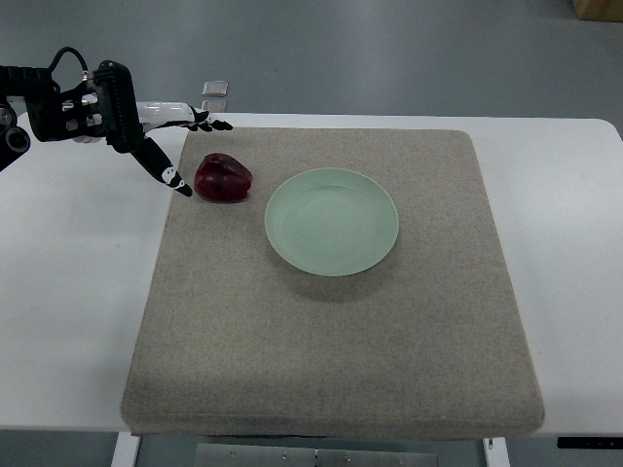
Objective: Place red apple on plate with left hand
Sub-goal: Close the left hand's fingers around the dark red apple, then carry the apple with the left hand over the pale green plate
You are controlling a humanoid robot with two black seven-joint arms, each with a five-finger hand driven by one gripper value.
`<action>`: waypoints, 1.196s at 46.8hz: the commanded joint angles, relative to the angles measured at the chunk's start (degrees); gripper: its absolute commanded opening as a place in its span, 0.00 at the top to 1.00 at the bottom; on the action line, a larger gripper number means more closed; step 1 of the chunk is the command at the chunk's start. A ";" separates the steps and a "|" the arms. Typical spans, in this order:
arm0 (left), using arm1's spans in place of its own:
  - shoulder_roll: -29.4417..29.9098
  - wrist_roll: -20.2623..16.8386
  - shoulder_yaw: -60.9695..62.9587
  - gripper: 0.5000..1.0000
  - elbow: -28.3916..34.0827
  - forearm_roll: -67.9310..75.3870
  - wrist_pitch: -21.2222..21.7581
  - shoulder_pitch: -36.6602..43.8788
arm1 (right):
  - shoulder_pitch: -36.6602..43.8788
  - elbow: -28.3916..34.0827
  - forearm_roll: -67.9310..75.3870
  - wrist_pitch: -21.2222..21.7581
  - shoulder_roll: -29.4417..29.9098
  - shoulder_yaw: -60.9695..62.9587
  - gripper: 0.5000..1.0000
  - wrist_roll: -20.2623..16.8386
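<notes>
A dark red apple lies on the grey mat, just left of a pale green plate that holds nothing. My left hand comes in from the upper left, open, its fingers spread. One black fingertip reaches down to just left of the apple; the other fingers stretch out above and behind it. The hand holds nothing. The right arm is out of the picture.
The grey mat covers most of a white table. A small clear object lies at the table's far edge behind the hand. Grey floor shows beyond the table.
</notes>
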 commanded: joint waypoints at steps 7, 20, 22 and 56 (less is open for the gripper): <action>-2.86 -0.05 1.72 0.01 0.62 1.89 4.83 1.67 | 0.00 0.00 0.00 0.00 0.00 0.00 0.14 0.08; -7.52 0.12 1.63 0.01 5.63 5.50 7.82 2.99 | 0.00 0.00 0.00 0.00 0.00 0.00 0.14 0.00; -7.70 0.12 1.63 0.01 5.81 5.32 7.73 3.07 | 0.00 0.00 0.00 0.00 0.00 0.00 0.14 0.08; -8.40 0.03 1.81 0.98 5.90 6.38 8.08 2.11 | 0.00 0.00 0.00 0.00 0.00 0.00 0.14 0.00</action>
